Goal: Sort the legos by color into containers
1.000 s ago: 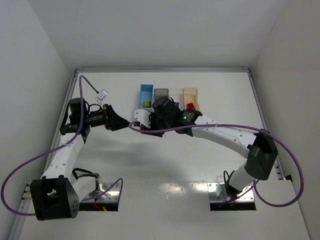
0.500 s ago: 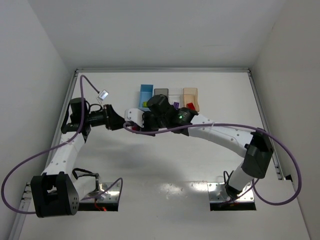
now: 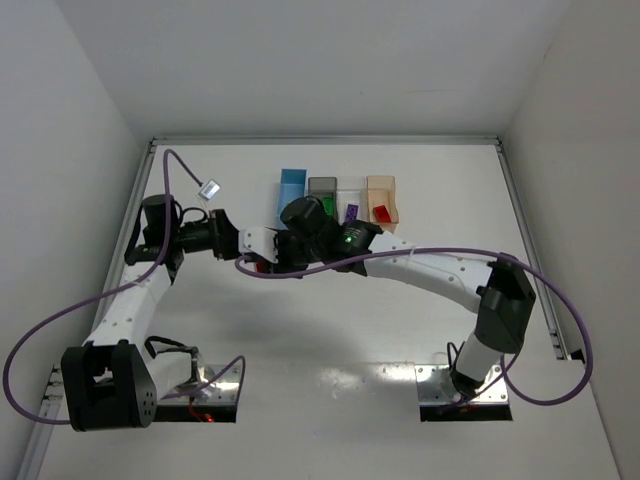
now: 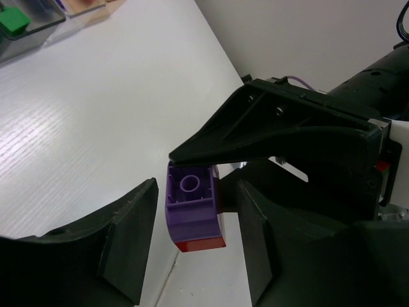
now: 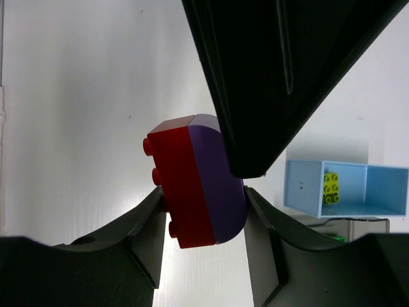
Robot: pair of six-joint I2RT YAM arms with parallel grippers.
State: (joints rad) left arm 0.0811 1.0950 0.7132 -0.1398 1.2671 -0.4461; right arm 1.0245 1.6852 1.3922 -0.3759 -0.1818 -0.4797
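A purple brick [image 5: 220,179] and a red brick [image 5: 179,185] are stuck together as one piece. My right gripper [image 5: 203,192] is shut on this pair, one finger on the red side and one on the purple side, above the table. My left gripper [image 4: 198,192] is open around the same pair [image 4: 192,211], with a gap on each side. In the top view both grippers meet left of the bins, left [image 3: 246,243] and right [image 3: 268,254]. The blue bin [image 3: 292,190], dark grey bin [image 3: 322,186], clear bin [image 3: 350,195] and pale orange bin [image 3: 381,190] stand in a row.
The blue bin [image 5: 307,185] holds a yellow-green brick [image 5: 330,186]. The grey bin holds a green brick [image 4: 13,19]. A purple brick [image 3: 351,212] lies in the clear bin and a red brick [image 3: 381,213] in the orange bin. Purple cables hang from both arms.
My right arm has moved left with the joined bricks, away from over the bins, to meet the left gripper. The left arm has barely shifted.
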